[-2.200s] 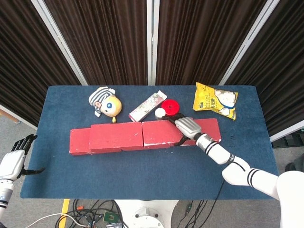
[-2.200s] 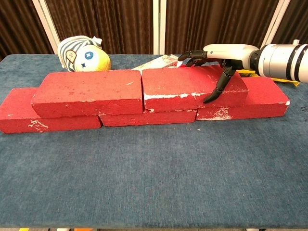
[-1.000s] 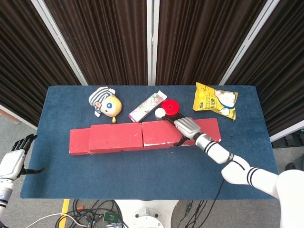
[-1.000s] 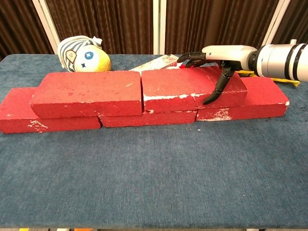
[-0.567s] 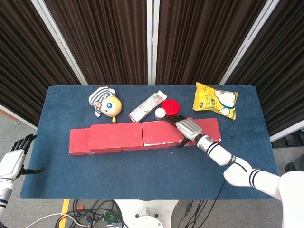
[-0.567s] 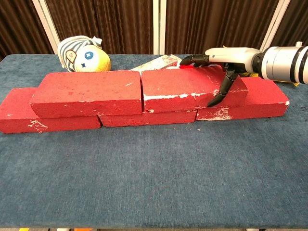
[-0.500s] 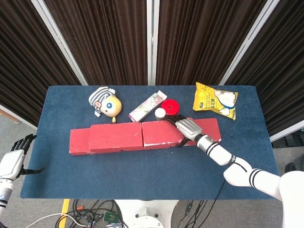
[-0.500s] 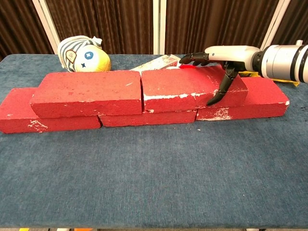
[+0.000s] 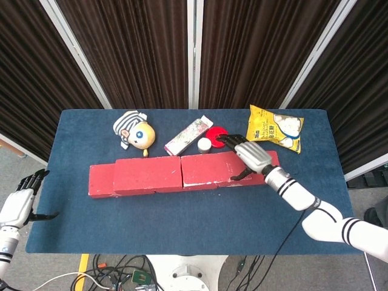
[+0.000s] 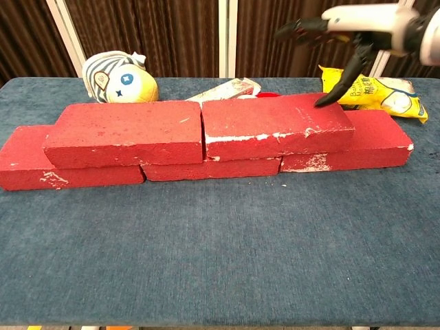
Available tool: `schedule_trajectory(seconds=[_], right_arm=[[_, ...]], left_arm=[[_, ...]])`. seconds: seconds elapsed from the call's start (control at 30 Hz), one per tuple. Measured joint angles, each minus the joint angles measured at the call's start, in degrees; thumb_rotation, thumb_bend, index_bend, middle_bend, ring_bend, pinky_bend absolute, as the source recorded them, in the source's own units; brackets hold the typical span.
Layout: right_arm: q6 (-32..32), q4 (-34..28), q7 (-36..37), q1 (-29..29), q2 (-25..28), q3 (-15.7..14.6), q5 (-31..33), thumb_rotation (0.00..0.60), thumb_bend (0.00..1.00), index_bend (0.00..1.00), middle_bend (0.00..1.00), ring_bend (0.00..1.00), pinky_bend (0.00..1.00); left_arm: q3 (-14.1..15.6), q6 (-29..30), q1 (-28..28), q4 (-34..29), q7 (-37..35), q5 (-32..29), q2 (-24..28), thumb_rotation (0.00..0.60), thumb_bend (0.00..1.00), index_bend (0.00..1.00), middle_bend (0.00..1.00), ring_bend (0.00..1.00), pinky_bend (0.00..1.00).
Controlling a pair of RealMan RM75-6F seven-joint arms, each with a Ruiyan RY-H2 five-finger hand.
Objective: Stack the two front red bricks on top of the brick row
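Two red bricks lie end to end on top of a row of red bricks. The upper left brick (image 9: 148,174) (image 10: 124,134) and the upper right brick (image 9: 209,168) (image 10: 275,127) meet near the middle. The row's ends stick out at the left (image 10: 24,165) and the right (image 10: 378,141). My right hand (image 9: 251,157) (image 10: 340,27) hovers above the upper right brick's right end with its fingers spread and nothing in them, clear of the brick. Off the table's front left corner, my left hand (image 9: 18,203) hangs open and empty.
Behind the bricks are a striped plush toy (image 9: 134,131) (image 10: 120,77), a pink packet (image 9: 187,136), a white cap (image 9: 204,144), a red disc (image 9: 216,134) and a yellow snack bag (image 9: 276,127) (image 10: 381,93). Blue table cloth (image 10: 220,247) spreads in front.
My right hand has let go of the upper right brick's right end and risen up and to the right. The brick stays on the row. The left hand is still.
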Motion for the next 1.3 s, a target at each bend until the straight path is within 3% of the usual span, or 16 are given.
schedule_trajectory(seconds=[0.17,0.37,0.8,1.3], right_arm=[[1.0,1.1,-1.9,-2.0,1.3,0.4,3.1,0.600,0.00,0.00,0.00,0.00,0.00],[-0.3,6.9,-3.9,-3.3,0.1,-0.1,5.7,0.600,0.03,0.00,0.00,0.00,0.00],[-5.4,20.8,-6.4,-3.0,-9.7,-0.7,7.6,0.600,0.04,0.00,0.00,0.00,0.00],[-6.4,21.7,-5.5,-2.6,-12.2,-0.2,6.2,0.600,0.04,0.00,0.00,0.00,0.00]], left_arm=[[0.1,-0.2,-0.1,-0.4,0.4,-0.1,0.1,0.600,0.00,0.00,0.00,0.00,0.00],[0.0,-0.3,-0.3,-0.8,0.9,-0.2,0.0,0.600,0.00,0.00,0.00,0.00,0.00],[-0.1,-0.4,-0.3,-1.2,1.2,-0.7,0.4,0.600,0.00,0.00,0.00,0.00,0.00],[0.2,-0.4,-0.1,-0.6,0.6,-0.5,0.2,0.600,0.00,0.00,0.00,0.00,0.00]])
